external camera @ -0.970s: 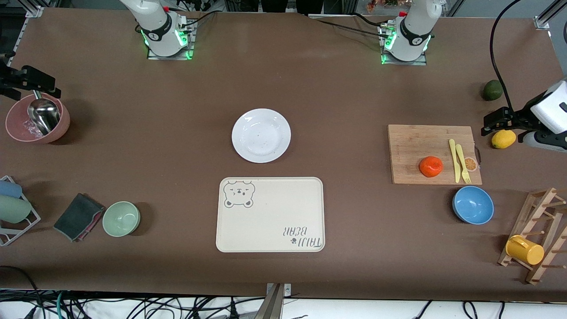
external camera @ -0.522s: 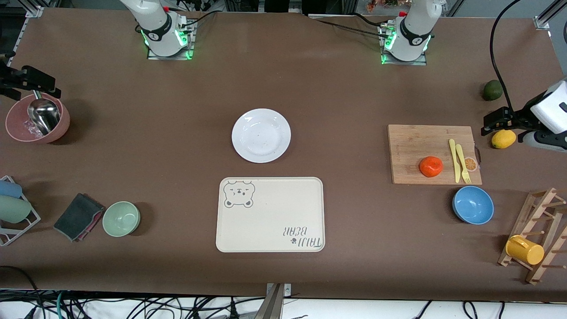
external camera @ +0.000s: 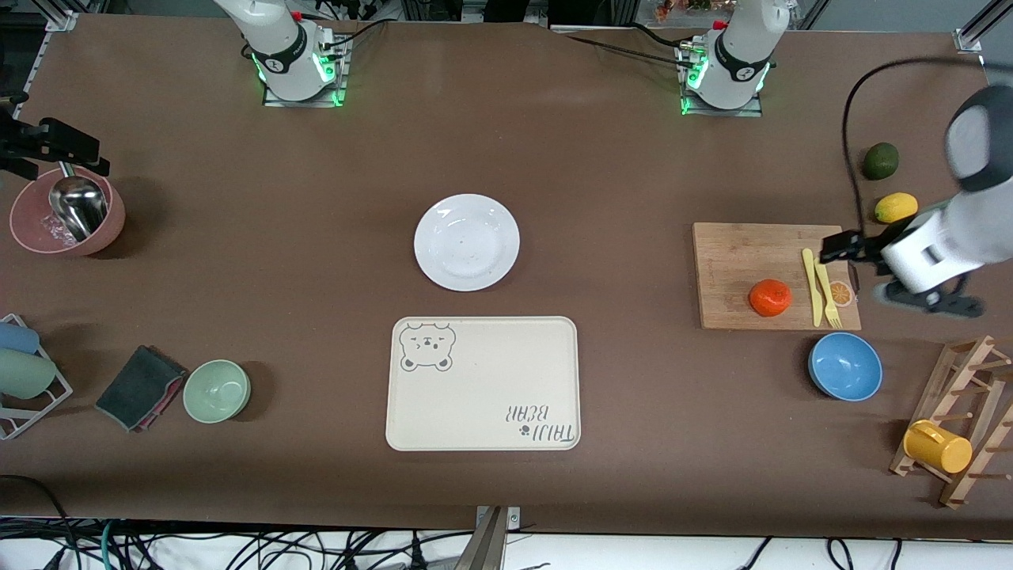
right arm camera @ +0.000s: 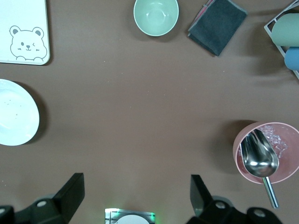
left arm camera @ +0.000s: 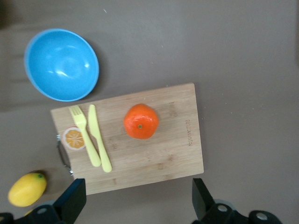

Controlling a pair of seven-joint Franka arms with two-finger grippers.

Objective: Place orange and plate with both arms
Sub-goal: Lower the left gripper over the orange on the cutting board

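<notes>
On the table — one orange (external camera: pixel 770 298), one plate (external camera: pixel 467 242)

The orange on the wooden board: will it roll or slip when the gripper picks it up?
The orange looks round but slightly flattened, so a nudge would probably roll it across the flat cutting board. Its dimpled peel likely grips well. The open left gripper seems wide enough.

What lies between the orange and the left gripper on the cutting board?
In the front view, a yellow knife and fork lie between the orange and the open left gripper.
</notes>
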